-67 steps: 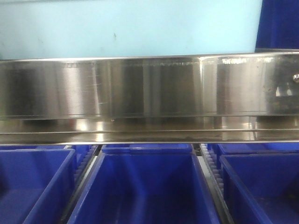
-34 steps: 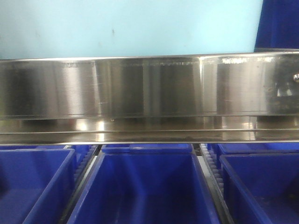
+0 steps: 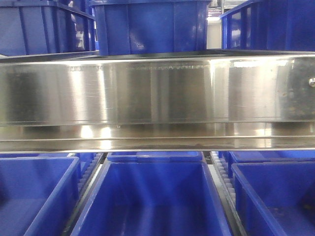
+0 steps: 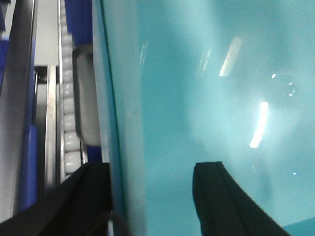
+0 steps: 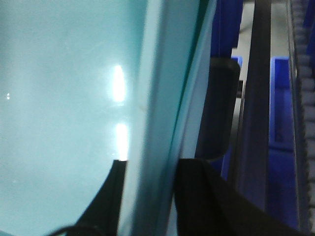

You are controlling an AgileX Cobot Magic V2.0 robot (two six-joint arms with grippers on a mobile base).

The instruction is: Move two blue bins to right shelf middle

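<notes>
Blue-green bin (image 5: 64,123): the right gripper (image 5: 150,164) pinches its wall. The left gripper (image 4: 150,167) straddles another wall, and I cannot tell whether it grips. A white roller track (image 4: 69,113) runs just outside the left fingers (image 4: 88,196). Ahead stands the right shelf (image 3: 157,88), with blue bins (image 3: 147,24) above and below its rail.

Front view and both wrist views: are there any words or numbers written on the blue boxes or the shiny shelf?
None: no words, numbers or labels show on the dark blue plastic bins, the brushed steel shelf rail, or the pale turquoise glossy surface. There are only glints of light.
</notes>
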